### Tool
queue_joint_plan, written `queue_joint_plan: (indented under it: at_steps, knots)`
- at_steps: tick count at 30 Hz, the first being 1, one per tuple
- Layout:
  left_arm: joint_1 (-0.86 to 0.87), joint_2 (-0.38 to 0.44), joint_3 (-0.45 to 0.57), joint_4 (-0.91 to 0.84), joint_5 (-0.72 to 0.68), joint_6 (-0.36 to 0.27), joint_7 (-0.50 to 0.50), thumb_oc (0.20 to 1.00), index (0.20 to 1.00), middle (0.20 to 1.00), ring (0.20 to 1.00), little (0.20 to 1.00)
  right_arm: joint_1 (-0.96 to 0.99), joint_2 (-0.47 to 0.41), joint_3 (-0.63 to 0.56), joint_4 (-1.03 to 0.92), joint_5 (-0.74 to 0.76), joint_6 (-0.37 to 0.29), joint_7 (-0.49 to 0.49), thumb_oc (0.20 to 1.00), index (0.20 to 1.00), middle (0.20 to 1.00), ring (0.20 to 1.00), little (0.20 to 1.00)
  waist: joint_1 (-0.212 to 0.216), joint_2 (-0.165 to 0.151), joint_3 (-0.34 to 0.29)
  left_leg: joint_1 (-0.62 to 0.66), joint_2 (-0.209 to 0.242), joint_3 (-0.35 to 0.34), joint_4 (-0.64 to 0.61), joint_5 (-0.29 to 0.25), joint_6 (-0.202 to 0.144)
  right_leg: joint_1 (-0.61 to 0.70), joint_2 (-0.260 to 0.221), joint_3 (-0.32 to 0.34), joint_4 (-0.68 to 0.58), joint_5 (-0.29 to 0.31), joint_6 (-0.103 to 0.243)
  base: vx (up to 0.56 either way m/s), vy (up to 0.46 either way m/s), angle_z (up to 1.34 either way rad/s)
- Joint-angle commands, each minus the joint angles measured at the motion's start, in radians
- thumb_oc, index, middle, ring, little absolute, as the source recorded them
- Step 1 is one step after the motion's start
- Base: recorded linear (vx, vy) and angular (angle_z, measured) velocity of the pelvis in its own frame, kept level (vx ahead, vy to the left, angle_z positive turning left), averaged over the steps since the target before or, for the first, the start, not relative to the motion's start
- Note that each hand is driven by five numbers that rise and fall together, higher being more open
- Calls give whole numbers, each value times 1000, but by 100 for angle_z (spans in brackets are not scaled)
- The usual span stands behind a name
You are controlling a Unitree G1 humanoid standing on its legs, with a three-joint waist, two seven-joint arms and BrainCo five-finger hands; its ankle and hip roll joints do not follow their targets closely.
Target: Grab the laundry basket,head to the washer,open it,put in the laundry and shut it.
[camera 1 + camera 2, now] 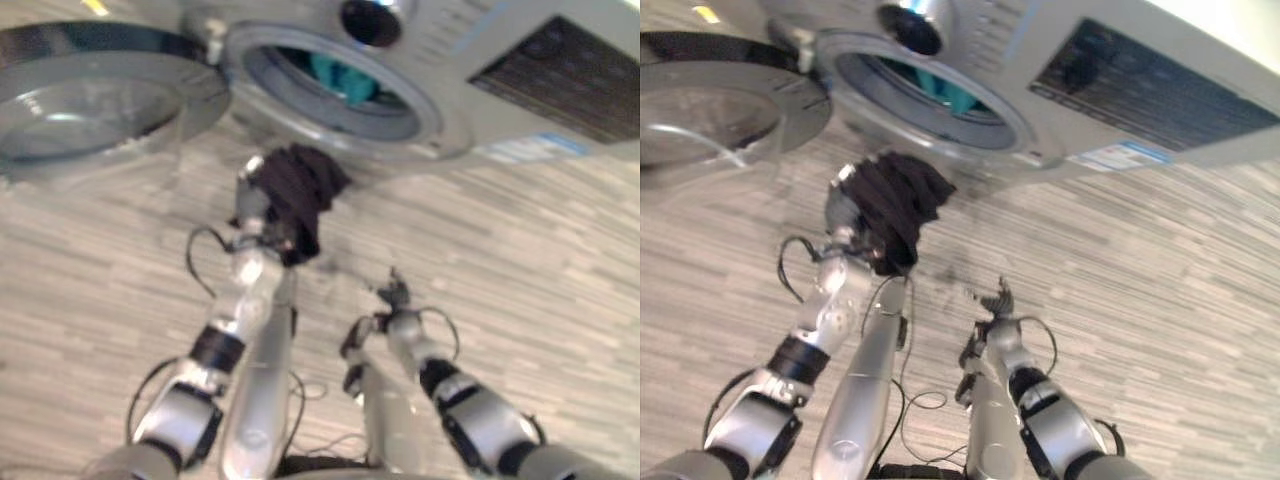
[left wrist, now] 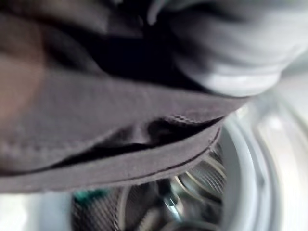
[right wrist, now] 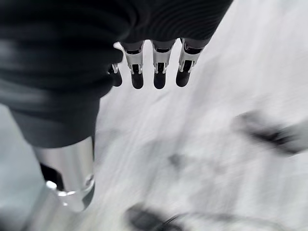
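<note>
The washer stands ahead with its round door swung open to the left. Inside the drum opening lies a teal piece of laundry. My left hand is raised just below the opening, shut on a bunched dark garment that hangs over it. In the left wrist view the dark cloth drapes in front of the drum's steel wall. My right hand hovers lower over the floor, its fingers straight and holding nothing.
Pale wood-pattern floor spreads around both arms. The open door juts out at the left of the washer, close to my left arm. A dark panel sits on the washer's front at the right.
</note>
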Motion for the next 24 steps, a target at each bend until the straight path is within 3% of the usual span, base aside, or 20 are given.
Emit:
queue_joint_plan:
  at_steps: [1,3,6,7,13,24]
  knots:
    - [-35,-58,40,-1,30,-91,40,200,200,200,200,200,54,-11,16,-33,-30,-3,8,1000,1000,1000,1000,1000,-8,-18,-20,-48,-12,48,-58,-38,-19,76,73,-13,-57,35,-66,-23,-24,-28]
    - [-118,-52,85,101,-11,-113,73,200,200,200,200,200,91,-15,9,-53,-12,-19,13,1000,1000,1000,1000,1000,-48,-56,-31,-59,3,50,-48,-42,-18,66,80,-2,-59,46,-64,-38,-32,-26]
    - [-174,-27,112,149,-32,-120,80,200,200,200,200,200,113,-21,12,-86,-10,-29,19,1000,1000,1000,1000,1000,-72,-74,-39,-66,13,53,-40,-46,-17,57,84,8,-63,55,-62,-28,-19,-31]
    - [-224,-2,128,194,-50,-119,90,200,200,200,200,200,139,-30,11,-126,-5,-41,25,1000,1000,1000,1000,1000,-95,-94,-48,-74,22,53,-38,-49,-16,50,88,15,-69,65,-58,-9,-19,-15]
    - [-376,96,162,341,-126,-115,99,200,200,200,200,200,202,-54,21,-230,12,-60,45,1000,1000,1000,1000,1000,-146,-133,-70,-87,36,58,-29,-59,-14,38,92,37,-82,89,-50,3,-22,-9]
    - [-620,286,171,563,-281,-101,79,200,200,200,200,200,233,-105,57,-357,50,-72,93,1000,1000,1000,1000,1000,-203,-172,-93,-108,54,74,-13,-82,-15,11,90,76,-101,147,-26,16,-5,-11]
